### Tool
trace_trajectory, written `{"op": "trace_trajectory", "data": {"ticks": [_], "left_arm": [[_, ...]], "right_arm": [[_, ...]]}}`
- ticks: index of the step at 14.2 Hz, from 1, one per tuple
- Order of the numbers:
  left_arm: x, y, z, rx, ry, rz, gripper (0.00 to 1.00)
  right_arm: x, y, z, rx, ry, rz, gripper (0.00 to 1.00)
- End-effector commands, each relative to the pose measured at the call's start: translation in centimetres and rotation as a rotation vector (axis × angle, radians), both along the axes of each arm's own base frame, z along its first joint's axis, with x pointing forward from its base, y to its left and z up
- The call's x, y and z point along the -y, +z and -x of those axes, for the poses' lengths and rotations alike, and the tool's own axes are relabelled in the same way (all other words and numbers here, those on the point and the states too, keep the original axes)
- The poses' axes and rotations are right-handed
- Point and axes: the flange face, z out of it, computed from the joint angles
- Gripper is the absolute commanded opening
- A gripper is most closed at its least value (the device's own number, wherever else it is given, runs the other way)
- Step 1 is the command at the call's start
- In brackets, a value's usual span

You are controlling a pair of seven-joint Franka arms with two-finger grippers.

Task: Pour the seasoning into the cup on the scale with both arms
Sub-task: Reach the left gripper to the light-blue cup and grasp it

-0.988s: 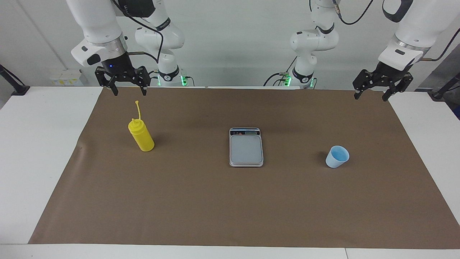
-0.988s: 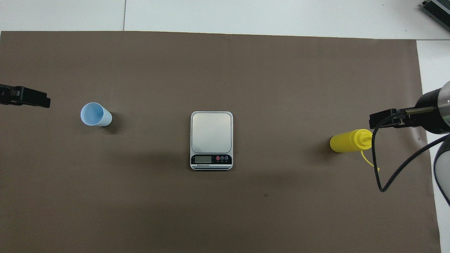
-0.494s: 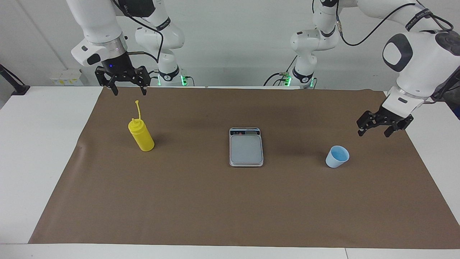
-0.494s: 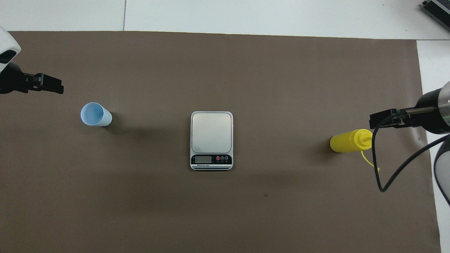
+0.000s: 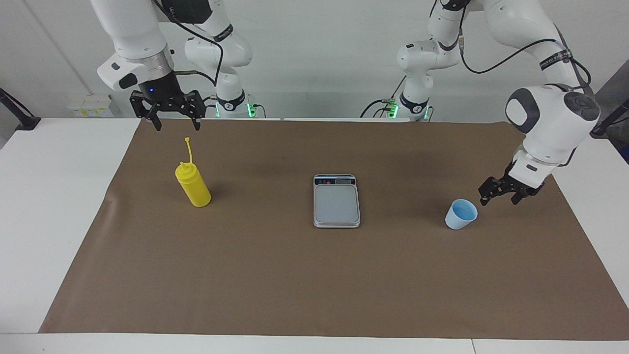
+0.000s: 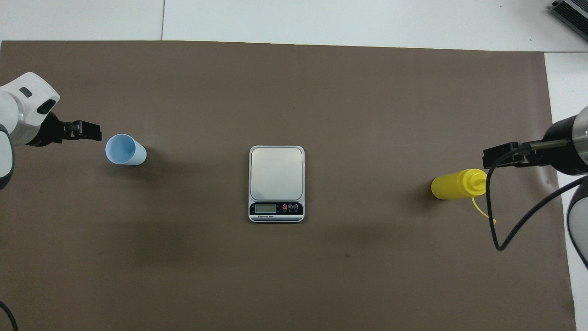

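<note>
The light blue cup [image 5: 461, 214] stands upright on the brown mat toward the left arm's end; it also shows in the overhead view [image 6: 124, 150]. My left gripper [image 5: 499, 197] is open and still well above the mat near the cup, a little apart from it; it also shows from above [image 6: 87, 131]. The silver-grey scale [image 5: 336, 204] lies bare at the mat's middle [image 6: 276, 172]. The yellow squeeze bottle [image 5: 193, 186] [image 6: 455, 184] stands toward the right arm's end, cap strap sticking up. My right gripper [image 5: 177, 123] is open and raised above the mat near the bottle [image 6: 498, 156].
A brown paper mat [image 5: 295, 285] covers most of the white table [image 5: 49, 206]. A small white box [image 5: 91, 105] sits at the table's corner by the right arm's base. A grey device [image 6: 572, 11] shows at the overhead view's top corner.
My left arm has swung down and in toward the cup, bringing its open gripper from high over the mat's edge to above the mat near the cup. The right arm has not moved.
</note>
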Motion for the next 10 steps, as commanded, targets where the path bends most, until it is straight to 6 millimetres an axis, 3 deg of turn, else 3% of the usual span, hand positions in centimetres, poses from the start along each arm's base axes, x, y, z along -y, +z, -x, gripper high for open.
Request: {"op": "trace_trajectory", "data": {"ticks": [1,3,5,10], "left_arm": [[0.3,-0.8,0.9,0.009,0.045,0.015,1.00],[0.5,-2.0,1.2,-0.009,0.073,0.018,1.00],[1.4,-4.7,0.8,-0.043,0.105,0.023,1.00],[1.4,-7.3,1.4,-0.061,0.131,0.025,1.00]], "right_arm": [[0.2,0.2,0.6,-0.006,-0.014,0.000,1.00],[0.2,0.2,0.6,-0.006,-0.014,0.000,1.00],[0.2,0.2,0.6,-0.006,-0.015,0.000,1.00],[0.2,0.2,0.6,-0.006,-0.014,0.000,1.00]]}}
